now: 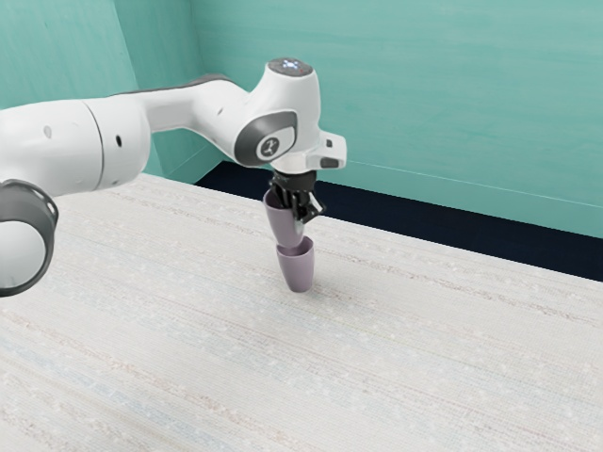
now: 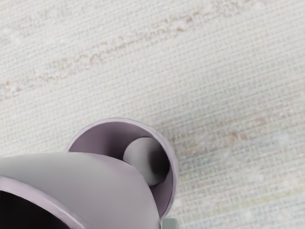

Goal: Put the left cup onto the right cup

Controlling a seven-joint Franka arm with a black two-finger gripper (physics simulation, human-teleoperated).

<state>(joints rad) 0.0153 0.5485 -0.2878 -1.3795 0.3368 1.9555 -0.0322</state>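
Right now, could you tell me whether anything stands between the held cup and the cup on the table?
Nothing visible does. The held cup, tilted in the gripper, has its base right at the mouth of the table cup, whose inside the wrist view shows bare.

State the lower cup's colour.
The lower cup is pale mauve, like the held cup; the exterior view shows it best.

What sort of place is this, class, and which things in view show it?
Probably a simulated robot test room: plain teal walls, a pale table, and a white arm whose gripper holds the upper cup, its base just above the lower cup.
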